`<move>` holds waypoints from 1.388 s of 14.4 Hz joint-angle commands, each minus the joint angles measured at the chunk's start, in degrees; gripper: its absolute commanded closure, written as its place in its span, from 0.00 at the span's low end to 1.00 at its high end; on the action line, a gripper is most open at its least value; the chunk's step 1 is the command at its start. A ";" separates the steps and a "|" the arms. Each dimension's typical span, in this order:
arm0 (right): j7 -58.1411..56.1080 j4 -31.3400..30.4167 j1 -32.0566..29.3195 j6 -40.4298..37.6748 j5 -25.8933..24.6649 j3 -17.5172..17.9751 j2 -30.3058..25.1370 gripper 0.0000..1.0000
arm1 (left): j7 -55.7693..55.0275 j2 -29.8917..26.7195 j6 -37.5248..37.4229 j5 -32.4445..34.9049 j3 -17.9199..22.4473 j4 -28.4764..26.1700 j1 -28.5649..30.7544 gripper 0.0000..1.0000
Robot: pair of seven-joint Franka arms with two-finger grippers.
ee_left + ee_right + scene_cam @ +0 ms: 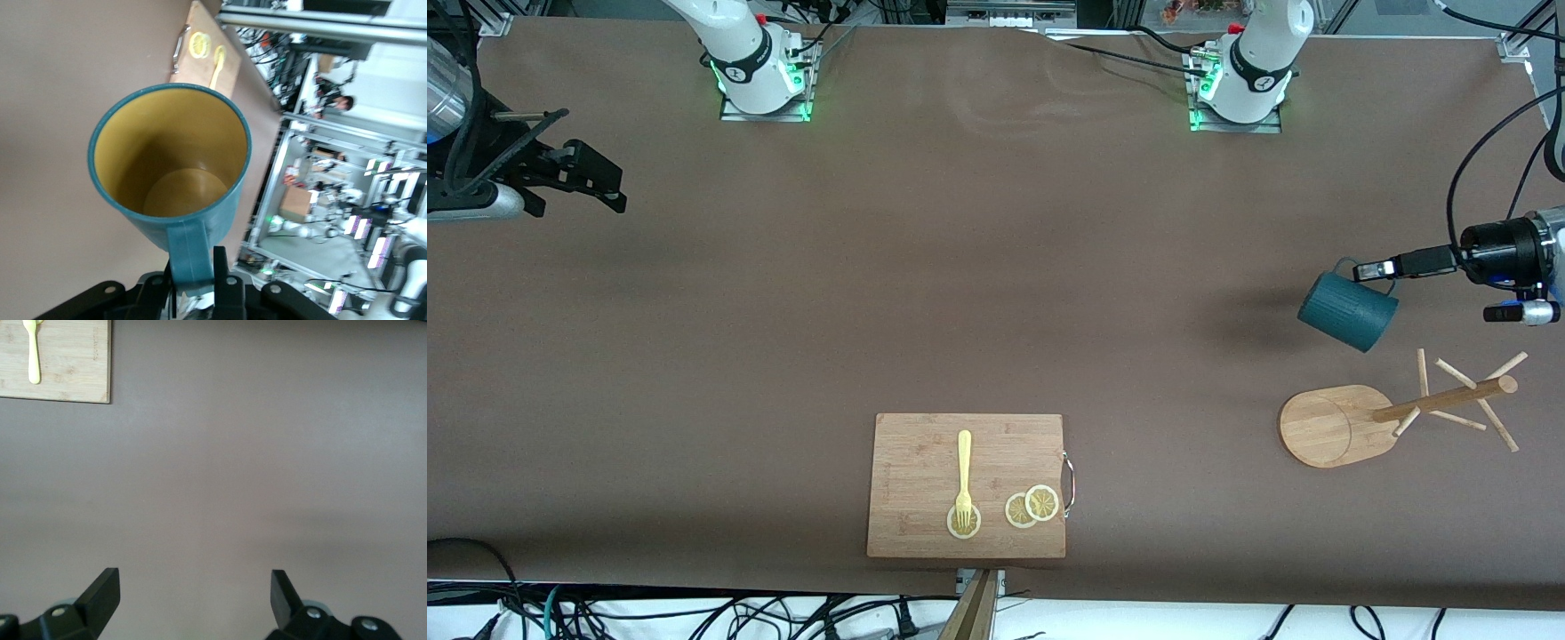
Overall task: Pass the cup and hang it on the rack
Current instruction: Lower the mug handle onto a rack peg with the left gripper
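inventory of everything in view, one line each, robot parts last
cup: 1, dark teal outside, yellowish inside, in the air, held by its handle, toward the left arm's end
rack: 1, light wood, on the table, nearer the front camera than the cup
cutting board: 1, light wood, at the table edge nearest the front camera
fork: 1, pale yellow, on the cutting board
lemon slices: 3, yellow, on the cutting board, one under the fork tines
left gripper: 1, black, shut on the cup handle
right gripper: 1, black, open, waiting over bare table
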 commanded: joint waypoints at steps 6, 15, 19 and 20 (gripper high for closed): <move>0.42 0.77 -0.32 -0.11 0.75 0.22 0.28 0.00 | 8.80 6.56 -7.24 -9.10 0.05 1.50 6.34 1.00; 0.33 0.77 -0.32 -0.11 0.75 0.22 0.45 0.00 | 13.55 14.38 -11.20 -14.73 0.05 4.13 11.70 1.00; 0.33 0.77 -0.32 -0.11 0.75 0.22 0.45 0.00 | 14.61 16.49 -12.43 -15.96 0.05 6.15 12.93 1.00; 0.42 0.77 -0.32 -0.11 0.75 0.22 0.54 0.00 | 14.61 16.68 -12.43 -16.31 0.05 6.51 13.28 1.00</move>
